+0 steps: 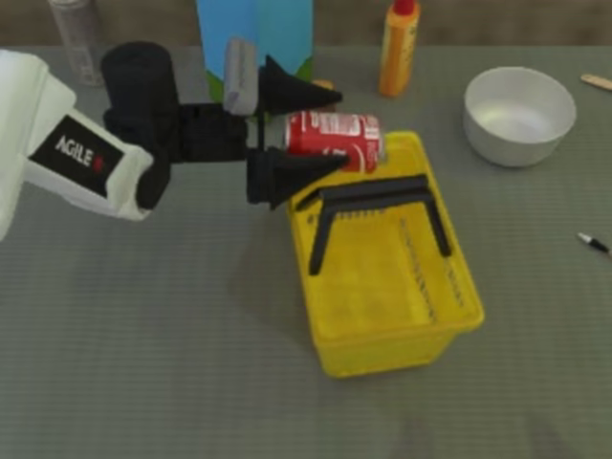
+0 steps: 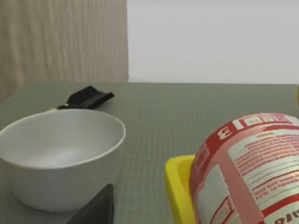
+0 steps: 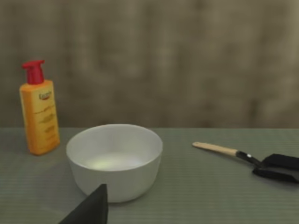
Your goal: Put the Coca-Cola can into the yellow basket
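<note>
The left gripper (image 1: 330,129) is holding the Coca-Cola can (image 1: 335,140) sideways between its closed fingers, above the far rim of the yellow basket (image 1: 382,349). I think it needs to carry the can further over the opening before releasing, avoiding the black handles (image 1: 378,196). A white bowl (image 1: 519,115) and an orange bottle (image 1: 400,48) are standing near. The right arm is not seen from above.

Between the black fingers of our left gripper (image 1: 320,129) we see the red Coca-Cola can (image 1: 335,140) with white writing, just beside it the bright yellow basket (image 1: 387,330) with black handles, and farther off a white bowl (image 1: 519,117) and an orange bottle (image 1: 399,46) with a red top.
</note>
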